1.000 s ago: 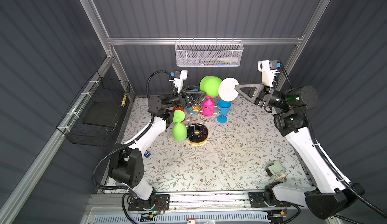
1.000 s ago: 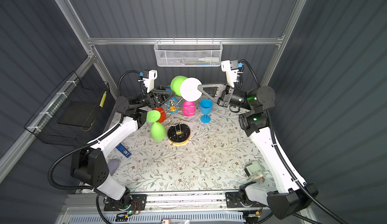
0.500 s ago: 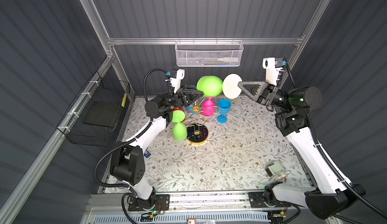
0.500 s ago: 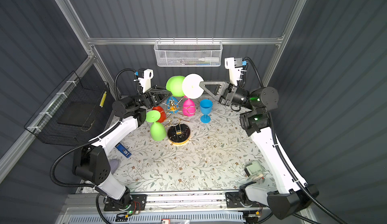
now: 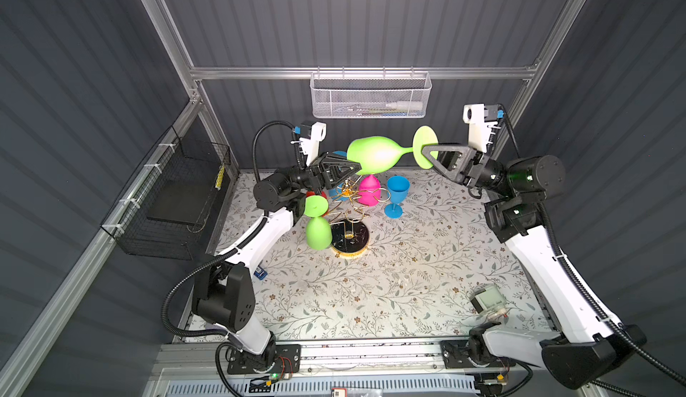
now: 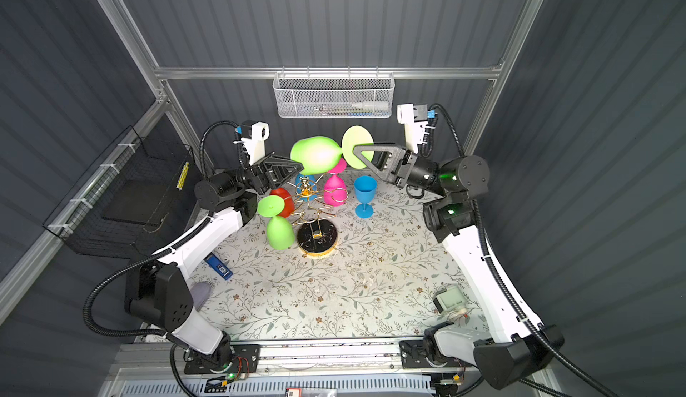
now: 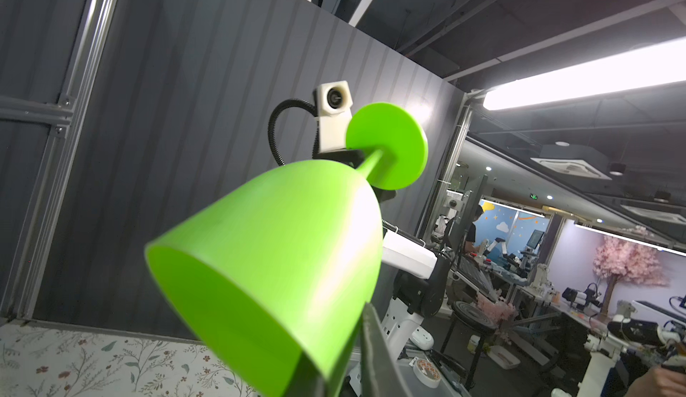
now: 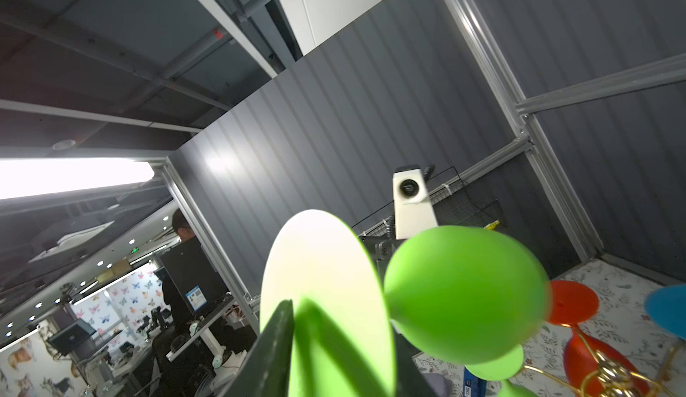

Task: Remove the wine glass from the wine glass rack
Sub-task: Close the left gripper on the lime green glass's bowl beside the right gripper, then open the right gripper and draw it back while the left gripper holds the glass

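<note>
- One lime-green wine glass (image 5: 375, 154) is held in the air on its side, above the back of a floral-covered table (image 5: 371, 295), between two robot grippers.
- At the far left, a black wire basket (image 5: 178, 198) hangs on the side wall.
- The left gripper (image 5: 354, 168) is clamped on the rim of the glass's bowl. The left wrist view shows a dark finger (image 7: 376, 358) against the outside of that rim.
- Below the lifted glass, the wine glass rack (image 5: 350, 237) stands on the table toward the back, a little left of centre. It has gold wire arms above a round black base with a gold rim.
- A second green glass (image 5: 318, 230) hangs bowl down on the rack's left side.
- A red glass (image 6: 284, 196) is partly hidden behind the second green glass. A blue glass (image 6: 305, 183) sits at the back of the rack and a pink glass (image 5: 367, 194) on its right.
- The lifted glass lies above the rack's arms, with its bowl mouth to the left and its stem and round foot to the right.
- A white mesh basket (image 5: 369, 96) hangs from the back rail, above the glass.
- A blue goblet (image 5: 397, 194) stands upright on the table just right of the rack.
- The right gripper (image 5: 425, 150) sits at the foot, with a finger on each side of it. Its jaws are opening to let go of the glass.
- At the near right, a small white device (image 5: 488, 300) lies on the table.
</note>
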`<state>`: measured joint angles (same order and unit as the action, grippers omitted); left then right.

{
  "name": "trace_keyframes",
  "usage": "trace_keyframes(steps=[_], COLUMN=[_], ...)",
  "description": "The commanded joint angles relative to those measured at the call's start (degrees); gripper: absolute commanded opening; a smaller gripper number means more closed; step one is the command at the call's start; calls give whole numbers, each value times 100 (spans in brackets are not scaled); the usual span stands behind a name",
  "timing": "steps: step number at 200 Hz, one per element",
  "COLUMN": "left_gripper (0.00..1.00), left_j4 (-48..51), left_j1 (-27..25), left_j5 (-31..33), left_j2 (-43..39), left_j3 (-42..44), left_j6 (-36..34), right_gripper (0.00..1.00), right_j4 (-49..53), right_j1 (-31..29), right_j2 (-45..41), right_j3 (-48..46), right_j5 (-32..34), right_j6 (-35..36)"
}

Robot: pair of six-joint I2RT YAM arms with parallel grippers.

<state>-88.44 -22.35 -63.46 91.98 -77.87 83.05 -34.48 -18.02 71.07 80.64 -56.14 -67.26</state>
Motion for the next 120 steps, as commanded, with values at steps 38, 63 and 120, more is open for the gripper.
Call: trace_keyframes(steps=[38, 63, 120], left_gripper=[0, 0, 0], left_j4=[88, 89, 2144], left_j1=[278, 436, 547], left_j5=[346, 505, 608], left_j2=[-436, -398, -733], left_j3=[113, 164, 344], left_j6=[84, 211, -1003], right_gripper=[63, 68, 74], right_j4=[493, 1495, 4468], right_j1=[43, 71, 71], right_j2=[-348, -653, -1633], right_j3=[-352, -459, -324], right_j5=[83, 425, 2249], right_j6=[569, 1376, 3932])
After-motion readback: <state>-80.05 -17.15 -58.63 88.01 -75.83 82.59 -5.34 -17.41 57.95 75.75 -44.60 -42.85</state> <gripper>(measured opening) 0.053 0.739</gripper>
